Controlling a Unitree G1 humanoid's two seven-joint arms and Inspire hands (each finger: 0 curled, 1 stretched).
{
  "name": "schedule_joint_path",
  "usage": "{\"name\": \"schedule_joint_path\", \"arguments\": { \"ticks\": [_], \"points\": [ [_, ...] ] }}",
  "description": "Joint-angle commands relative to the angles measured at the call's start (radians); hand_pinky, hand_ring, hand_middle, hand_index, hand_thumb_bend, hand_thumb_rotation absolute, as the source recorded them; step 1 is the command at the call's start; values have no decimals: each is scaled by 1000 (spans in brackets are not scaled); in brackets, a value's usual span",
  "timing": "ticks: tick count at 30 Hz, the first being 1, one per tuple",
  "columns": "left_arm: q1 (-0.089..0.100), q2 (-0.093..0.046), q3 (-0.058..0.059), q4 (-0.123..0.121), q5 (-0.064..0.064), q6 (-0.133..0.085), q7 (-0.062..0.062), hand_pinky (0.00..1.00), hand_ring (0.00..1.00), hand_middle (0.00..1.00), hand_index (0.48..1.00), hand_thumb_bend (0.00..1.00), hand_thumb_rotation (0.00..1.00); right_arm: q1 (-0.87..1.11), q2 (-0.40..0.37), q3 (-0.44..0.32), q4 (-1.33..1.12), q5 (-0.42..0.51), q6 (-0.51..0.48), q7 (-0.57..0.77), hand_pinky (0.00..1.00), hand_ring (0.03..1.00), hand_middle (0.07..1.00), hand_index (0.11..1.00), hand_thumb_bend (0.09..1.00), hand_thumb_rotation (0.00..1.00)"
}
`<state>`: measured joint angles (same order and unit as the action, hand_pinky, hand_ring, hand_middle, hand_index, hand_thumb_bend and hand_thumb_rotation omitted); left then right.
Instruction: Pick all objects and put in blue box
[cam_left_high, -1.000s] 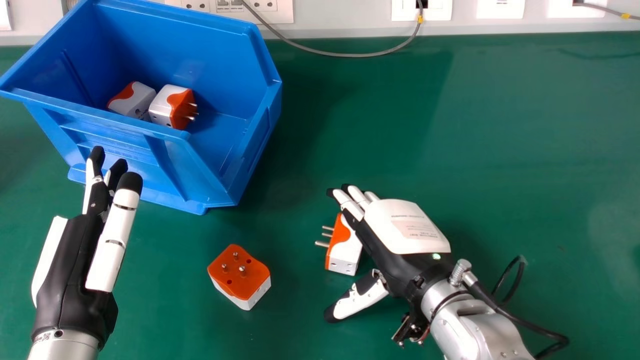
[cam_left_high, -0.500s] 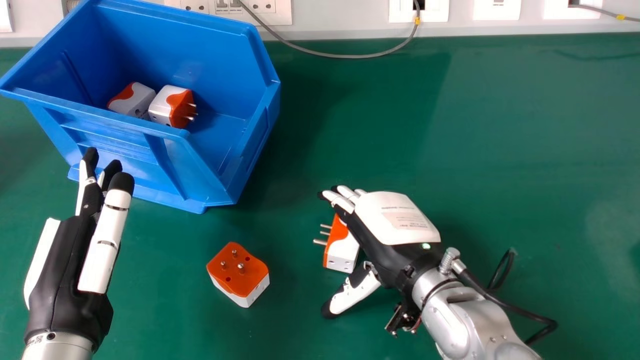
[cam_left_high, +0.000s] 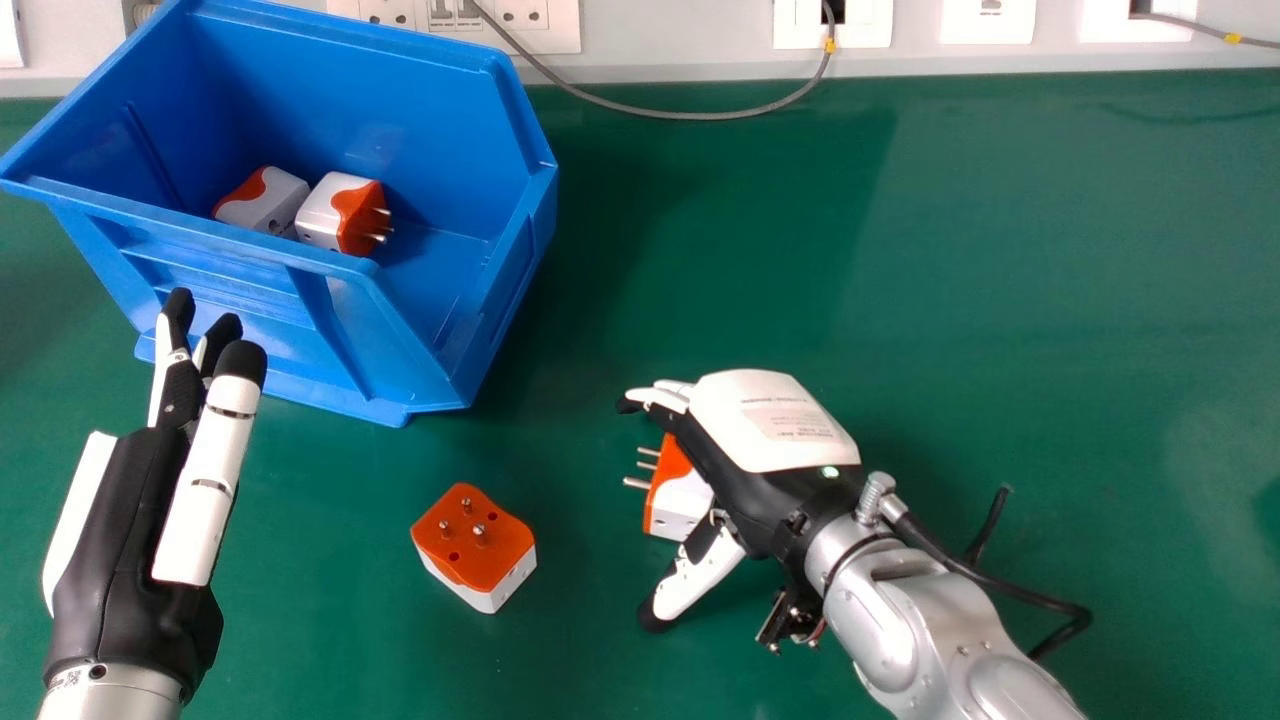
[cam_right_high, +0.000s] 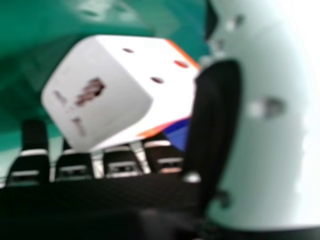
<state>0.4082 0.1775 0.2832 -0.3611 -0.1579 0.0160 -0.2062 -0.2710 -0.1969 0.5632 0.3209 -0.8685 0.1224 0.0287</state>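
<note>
An orange-and-white plug adapter (cam_left_high: 680, 500) is lying on its side just below and right of the centre of the frame, its metal pins (cam_left_high: 643, 467) pointing towards the left edge. The right hand (cam_left_high: 770, 420) is hovering palm-down over its far right side, with the fingers reaching out ahead, slightly bent, and the thumb (cam_left_high: 690, 585) spreading away near its lower edge. The hand is staying loose and released rather than clenching; in the right hand view the adapter's white body is showing between the thumb and fingers, without their closing round it.

To the left of that, in the lower middle of the frame, a second plug adapter (cam_left_high: 475, 545) is sitting with its orange face and pins facing up, well apart from both hands. In the upper left, the blue box (cam_left_high: 230, 265) is standing tilted in the frame and is holding two more adapters, (cam_left_high: 262, 205) and (cam_left_high: 335, 212), lying side by side. The left hand (cam_left_high: 130, 560) is resting idle at the lower left, fingers extending straight towards the box. The green table (cam_left_high: 1000, 300) is spreading beneath everything, and a grey cable (cam_left_high: 690, 115) is looping down from the wall sockets (cam_left_high: 525, 12) along the top edge.An orange-and-white plug adapter (cam_left_high: 680, 500) is lying on its side just below and right of the centre of the frame, its metal pins (cam_left_high: 640, 483) pointing towards the left edge. The right hand (cam_left_high: 770, 420) is reaching over it from the lower right, back of the hand facing up, with its fingers extending ahead, slightly bent, and its thumb (cam_left_high: 700, 575) spreading out just below the adapter. That hand is released: in the right hand view the adapter's white body is showing between thumb and fingers, and they are not closing round it.

To the left, in the lower middle of the frame, a second plug adapter (cam_left_high: 475, 545) is sitting with its orange face and pins pointing up, apart from both hands. In the upper left, the blue box (cam_left_high: 230, 265) is standing at an angle and holding two more: a white-and-orange adapter (cam_left_high: 270, 205) and, just beside it on the right, another adapter (cam_left_high: 325, 212). The left hand (cam_left_high: 130, 560) is idling at the lower left, released too, its fingers pointing straight towards the box. The green table (cam_left_high: 1000, 300) is spreading beneath everything, and a grey cable (cam_left_high: 690, 115) is looping below the wall sockets (cam_left_high: 525, 12) along the top.
</note>
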Motion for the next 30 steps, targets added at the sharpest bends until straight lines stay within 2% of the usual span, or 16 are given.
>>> {"name": "schedule_joint_path", "arguments": {
  "ticks": [1, 4, 5, 6, 9, 11, 14, 20, 30],
  "points": [
    [-3, 14, 11, -29, -4, -2, 3, 1000, 1000, 1000, 1000, 462, 907, -31, -5, 14, 61, -31, 38, -1, 685, 776, 799, 762, 702, 77],
    [-1, 14, 10, -32, -2, -3, 3, 1000, 1000, 1000, 1000, 461, 907, -60, -7, 26, 88, -38, 50, 7, 642, 737, 767, 732, 680, 62],
    [-1, 14, 11, -33, -2, -4, 2, 1000, 1000, 1000, 1000, 460, 908, -66, -9, 29, 89, -38, 54, 14, 581, 671, 713, 694, 643, 49],
    [-2, 14, 12, -31, -3, -5, 1, 1000, 1000, 1000, 1000, 460, 908, -72, -10, 29, 89, -35, 58, 21, 581, 671, 713, 694, 643, 49],
    [2, 13, 13, -35, -6, -3, 1, 1000, 1000, 1000, 1000, 459, 909, -84, -15, 27, 91, -16, 50, 28, 488, 582, 628, 637, 589, 31],
    [4, 14, 14, -37, -7, -2, 0, 1000, 1000, 1000, 1000, 459, 909, -89, -19, 22, 98, 0, 34, 23, 488, 582, 628, 637, 589, 31],
    [6, 14, 16, -42, -9, 0, -3, 1000, 1000, 1000, 1000, 458, 910, -100, -20, 17, 110, 14, 21, 17, 440, 538, 579, 578, 557, 20],
    [15, 12, 19, -53, -13, 3, -8, 1000, 1000, 1000, 1000, 457, 911, -121, -20, 15, 134, 25, -6, 1, 397, 494, 551, 527, 528, 10],
    [18, 12, 26, -62, -22, 15, -14, 1000, 1000, 1000, 1000, 459, 913, -168, -32, 14, 171, 38, -52, -10, 374, 469, 524, 494, 511, 4]
  ]
}}
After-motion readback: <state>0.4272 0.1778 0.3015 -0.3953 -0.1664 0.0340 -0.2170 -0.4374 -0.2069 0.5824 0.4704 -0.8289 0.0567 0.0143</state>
